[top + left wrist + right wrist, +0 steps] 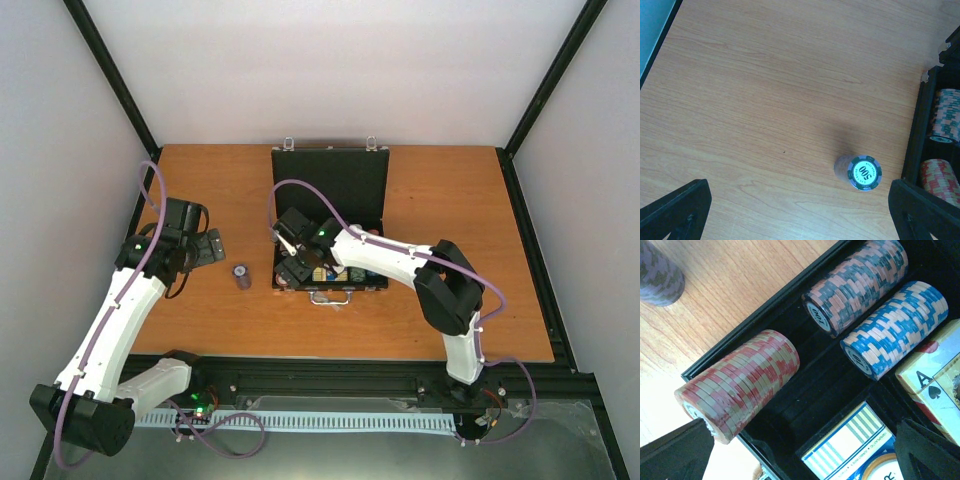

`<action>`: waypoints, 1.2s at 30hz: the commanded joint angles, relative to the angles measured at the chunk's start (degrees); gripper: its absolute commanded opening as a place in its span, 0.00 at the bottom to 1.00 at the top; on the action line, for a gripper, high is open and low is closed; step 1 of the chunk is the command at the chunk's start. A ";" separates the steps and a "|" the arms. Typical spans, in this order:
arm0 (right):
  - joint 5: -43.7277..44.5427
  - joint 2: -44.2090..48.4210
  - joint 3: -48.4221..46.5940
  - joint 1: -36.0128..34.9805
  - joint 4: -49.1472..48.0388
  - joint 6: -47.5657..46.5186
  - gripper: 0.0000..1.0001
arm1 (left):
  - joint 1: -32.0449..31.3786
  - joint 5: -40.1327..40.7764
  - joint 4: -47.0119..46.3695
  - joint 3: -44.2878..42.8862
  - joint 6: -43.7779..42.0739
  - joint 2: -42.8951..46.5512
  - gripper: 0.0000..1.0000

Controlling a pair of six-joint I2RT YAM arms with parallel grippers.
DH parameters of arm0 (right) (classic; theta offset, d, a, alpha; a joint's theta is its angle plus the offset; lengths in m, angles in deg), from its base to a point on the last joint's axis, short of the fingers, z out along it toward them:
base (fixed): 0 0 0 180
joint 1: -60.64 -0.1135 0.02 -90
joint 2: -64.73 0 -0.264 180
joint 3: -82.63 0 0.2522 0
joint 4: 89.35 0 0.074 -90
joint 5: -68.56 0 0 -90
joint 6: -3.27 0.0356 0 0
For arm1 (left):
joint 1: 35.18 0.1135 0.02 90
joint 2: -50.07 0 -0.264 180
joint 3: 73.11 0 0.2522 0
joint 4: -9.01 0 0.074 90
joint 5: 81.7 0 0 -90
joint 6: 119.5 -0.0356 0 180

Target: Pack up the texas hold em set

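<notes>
Just left of the open black case (pixel 330 185), a lone chip stack (pixel 241 276) stands upright on the tabletop (pixel 450 250). Farther left of the case the left hand (pixel 208 247) hovers, fingers spread wide, holding nothing. Over the case's left end hangs the right hand (pixel 291 254), equally wide open and empty, above red, dark and blue chip rolls (pixel 740 382) lying inside the case beside two card decks (pixel 850 445).

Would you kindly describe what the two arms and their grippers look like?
Both the left arm and right arm have white shells with black joint housings. A purple cable loops along each. The left gripper and right gripper are black, with flat, wedge-shaped fingers. A small green light glows on the right wrist.
</notes>
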 commanded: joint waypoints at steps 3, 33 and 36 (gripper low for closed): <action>0.59 0.02 0.47 -0.32 -0.41 -0.52 1.00 | 0.23 0.37 -1.28 0.16 0.20 0.30 1.00; -9.86 2.02 -5.48 -2.29 -0.56 -8.22 1.00 | 0.23 1.54 0.04 -2.63 0.56 0.25 1.00; -15.71 0.43 -6.32 -3.06 -2.43 -7.71 1.00 | 0.23 2.14 0.82 -4.44 0.81 -0.21 1.00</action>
